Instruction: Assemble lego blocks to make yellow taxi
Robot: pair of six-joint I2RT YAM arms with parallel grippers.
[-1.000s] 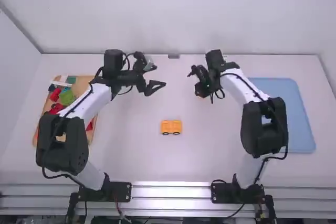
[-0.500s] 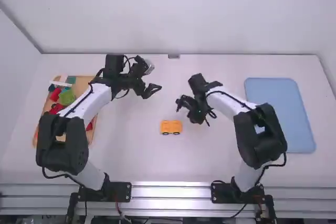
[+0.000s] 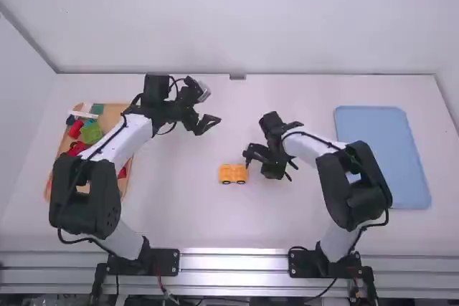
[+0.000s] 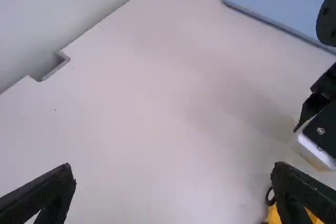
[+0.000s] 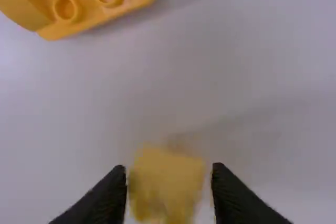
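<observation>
Blocks on board at left, tray at right; car base between them

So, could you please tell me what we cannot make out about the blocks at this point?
- Yellow block in the right gripper: exact shape, blurred in the right wrist view.
- Wheeled yellow base: full stud count, cut off by the right wrist view's top edge.
- Wooden tray: some contents, behind the left arm in the high view.
</observation>
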